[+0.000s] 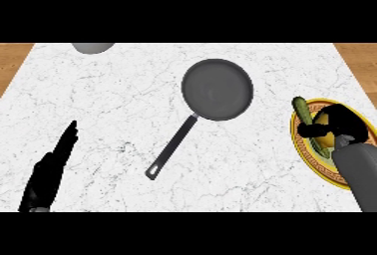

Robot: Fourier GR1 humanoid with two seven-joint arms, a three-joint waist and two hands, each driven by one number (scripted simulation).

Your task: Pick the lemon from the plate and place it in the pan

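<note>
We are curling our right hand (340, 125) round the lemon (321, 118) on the plate (318, 167) at the counter's right edge, while our left hand (50, 172) is resting open at lower left. The green vegetable (303, 109) touching the lemon could be getting dragged along, we judge. Our fingers are hiding most of the lemon, and the pan (217, 89) is sitting well apart.
</note>
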